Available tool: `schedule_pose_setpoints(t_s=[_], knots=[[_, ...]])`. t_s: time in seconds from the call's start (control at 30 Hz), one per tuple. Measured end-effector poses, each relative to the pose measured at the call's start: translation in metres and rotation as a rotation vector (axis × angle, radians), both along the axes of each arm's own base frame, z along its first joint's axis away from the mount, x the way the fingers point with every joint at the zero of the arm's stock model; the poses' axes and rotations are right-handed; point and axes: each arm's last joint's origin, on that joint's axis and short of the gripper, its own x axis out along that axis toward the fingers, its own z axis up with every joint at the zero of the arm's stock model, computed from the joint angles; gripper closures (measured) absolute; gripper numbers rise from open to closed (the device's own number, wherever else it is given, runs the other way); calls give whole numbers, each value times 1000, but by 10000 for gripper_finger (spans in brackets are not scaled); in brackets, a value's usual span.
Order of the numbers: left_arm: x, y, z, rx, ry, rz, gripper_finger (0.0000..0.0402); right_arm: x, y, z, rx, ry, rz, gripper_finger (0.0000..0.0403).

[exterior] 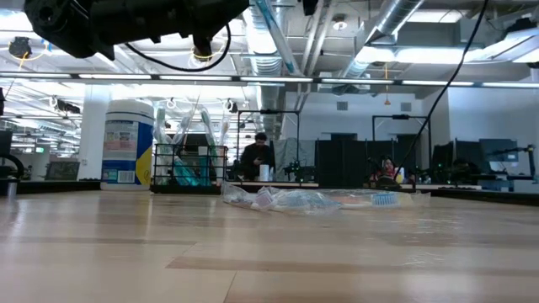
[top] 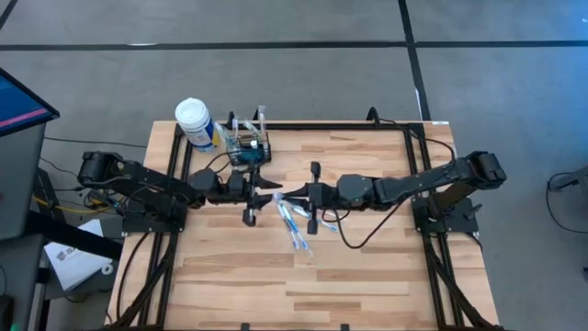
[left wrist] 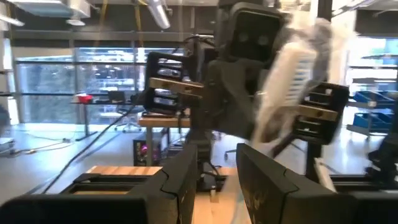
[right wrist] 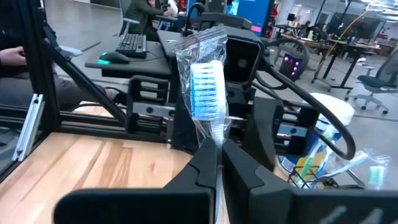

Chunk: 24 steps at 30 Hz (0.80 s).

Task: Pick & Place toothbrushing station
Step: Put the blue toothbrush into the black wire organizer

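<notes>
Table (top: 367, 267): a butcher-block top with both arms reaching in to meet near its middle.
Bottle (top: 195, 122): white-capped, at the far left corner, just beside the caddy.
Toothbrushing station (top: 250, 147): the black wire-mesh caddy stood at the far edge, already holding wrapped brushes, near the left arm.
Right gripper (right wrist: 219, 149): pinched tight on a plastic-wrapped toothbrush (right wrist: 205, 93), bristle head up.
Left gripper (left wrist: 214, 168): fingers partly spread, nothing visibly between them, facing the right gripper.
Spare brushes (top: 294, 225): wrapped, lying on the table below the grippers.
Step, judged: a handover; the left fingers should close on the handle, not loose wrapper, before the right lets go.
</notes>
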Motion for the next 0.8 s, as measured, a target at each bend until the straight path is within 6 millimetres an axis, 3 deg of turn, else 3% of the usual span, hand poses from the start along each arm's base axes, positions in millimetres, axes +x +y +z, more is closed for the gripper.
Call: schedule_pose_setpoints(t_s=[0.8], knots=[[2,-6,-1,25,-28,-100,296,-1,-6,7,9,-43,13,403]])
